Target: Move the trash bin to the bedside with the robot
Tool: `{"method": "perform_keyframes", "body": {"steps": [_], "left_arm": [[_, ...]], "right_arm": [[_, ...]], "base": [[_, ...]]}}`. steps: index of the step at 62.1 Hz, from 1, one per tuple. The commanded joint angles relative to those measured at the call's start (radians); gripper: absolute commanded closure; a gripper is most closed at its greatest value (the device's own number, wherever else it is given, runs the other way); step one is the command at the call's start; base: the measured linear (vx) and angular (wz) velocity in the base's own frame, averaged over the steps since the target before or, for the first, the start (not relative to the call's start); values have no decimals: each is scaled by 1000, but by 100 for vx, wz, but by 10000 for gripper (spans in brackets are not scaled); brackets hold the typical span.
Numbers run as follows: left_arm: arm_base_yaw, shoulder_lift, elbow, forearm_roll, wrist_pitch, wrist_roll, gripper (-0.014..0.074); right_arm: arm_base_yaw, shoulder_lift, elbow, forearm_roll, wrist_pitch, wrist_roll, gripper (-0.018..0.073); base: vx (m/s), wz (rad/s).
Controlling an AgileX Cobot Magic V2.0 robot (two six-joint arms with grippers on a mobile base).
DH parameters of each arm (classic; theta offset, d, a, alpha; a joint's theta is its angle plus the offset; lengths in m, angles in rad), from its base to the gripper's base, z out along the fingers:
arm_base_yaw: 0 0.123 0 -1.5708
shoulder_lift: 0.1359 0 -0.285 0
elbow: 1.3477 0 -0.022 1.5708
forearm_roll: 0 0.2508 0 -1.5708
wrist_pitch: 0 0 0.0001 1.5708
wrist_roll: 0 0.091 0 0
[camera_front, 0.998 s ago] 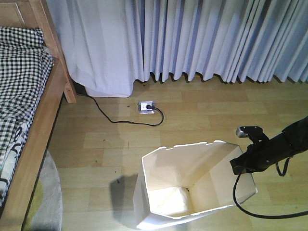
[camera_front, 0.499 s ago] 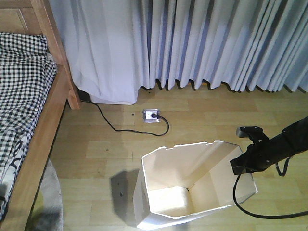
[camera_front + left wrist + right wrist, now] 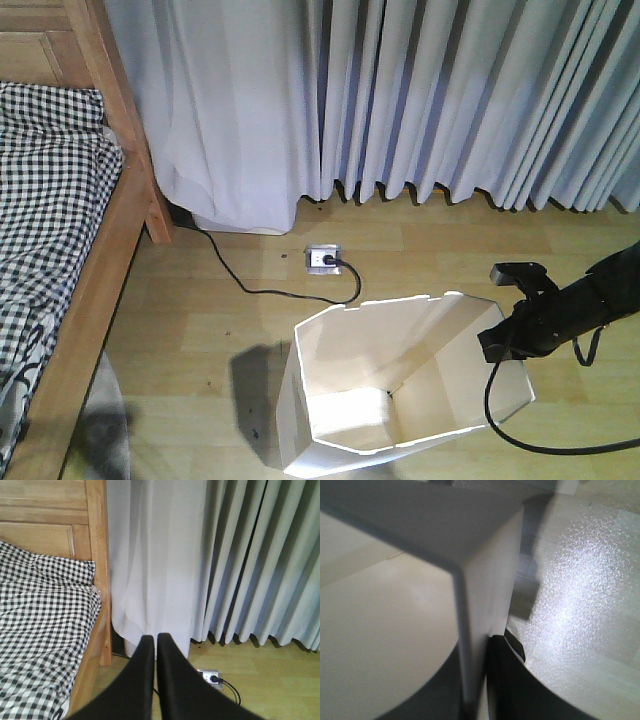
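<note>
- The trash bin [image 3: 365, 345] hangs tilted above the wooden floor [image 3: 190, 300], its open top showing a cream inside.
- It hangs to the right of the bed [image 3: 95, 270], well apart from the wooden frame, with bare floor between them.
- The right gripper [image 3: 497, 345] is at the bin's right rim; the black arm [image 3: 590, 300] reaches in from the right edge and a black cable [image 3: 500, 425] loops down beside the bin.
- In the right wrist view the jaws pinch the thin bin wall [image 3: 470, 630], one dark finger [image 3: 507, 680] outside it and the other inside.
- The left gripper [image 3: 155, 638] is in the air with its jaws pressed together on nothing, facing the bed post [image 3: 97, 555] and the pale curtain [image 3: 225, 555].
- A floor socket [image 3: 322, 260] lies near the bin, in front of the curtain, with a black cord [image 3: 245, 288] running from it toward the bed.
- Checked bedding [image 3: 50, 170] covers the mattress.
</note>
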Motion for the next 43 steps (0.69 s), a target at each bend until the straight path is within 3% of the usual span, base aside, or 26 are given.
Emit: {"method": "perform_keyframes", "body": {"steps": [1,43], "left_arm": [[1,-14,12,-4,-69,-6,602],[1,-14,12,-4,-69,-6,602]], "right_arm": [[-1,-76,-13,54,184,-1,564],[-1,-76,-13,54,184,-1,564]], "base": [[14,1],[14,-2]]}}
